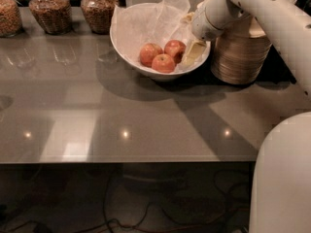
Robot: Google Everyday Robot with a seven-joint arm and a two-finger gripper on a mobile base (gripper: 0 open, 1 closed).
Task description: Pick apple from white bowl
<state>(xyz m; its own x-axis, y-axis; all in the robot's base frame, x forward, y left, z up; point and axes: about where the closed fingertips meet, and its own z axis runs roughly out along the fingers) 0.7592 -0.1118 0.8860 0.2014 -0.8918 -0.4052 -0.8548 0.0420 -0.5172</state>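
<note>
Camera view looks down on a grey glossy table [121,115]. The white bowl [114,41] stands at the back of it, a little right of the middle, and is lined with crinkled white tissue paper [141,23]. Three red apples lie close together in the bottom of the bowl: one on the left [150,53], one in front [163,63] and one behind on the right [175,48].

The robot arm [262,13] comes in from the upper right and bends down over the right rim of the bowl. The gripper [193,55] is inside the bowl, on the paper at its right side, just beside the right apple. The gripper is wide open, and I cannot tell if it touches the fruit.

A stack of beige bowls [240,57] stands just right of the white bowl, partly behind the arm. Three glass jars [48,11] with brown filling stand along the back edge on the left.
</note>
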